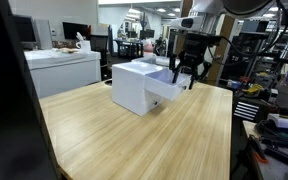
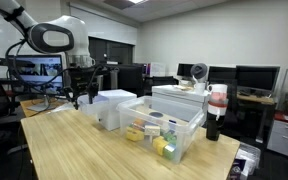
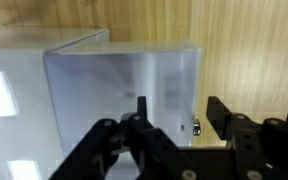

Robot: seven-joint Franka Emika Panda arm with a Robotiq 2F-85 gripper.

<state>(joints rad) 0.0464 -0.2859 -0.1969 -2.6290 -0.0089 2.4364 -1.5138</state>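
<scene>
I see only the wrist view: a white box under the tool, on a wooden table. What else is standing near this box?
Observer: Beside the white box stands a clear bin. It holds small yellow and green items, and it is outside your view.
Operator: Is the tool above the middle of the box?
Observer: No. In an exterior view the tool hangs with open jaws over one end of the box, not its middle.
Operator: Is anything tall close by?
Observer: A dark bottle with a reddish top stands past the bin, on the side away from the tool.
</scene>
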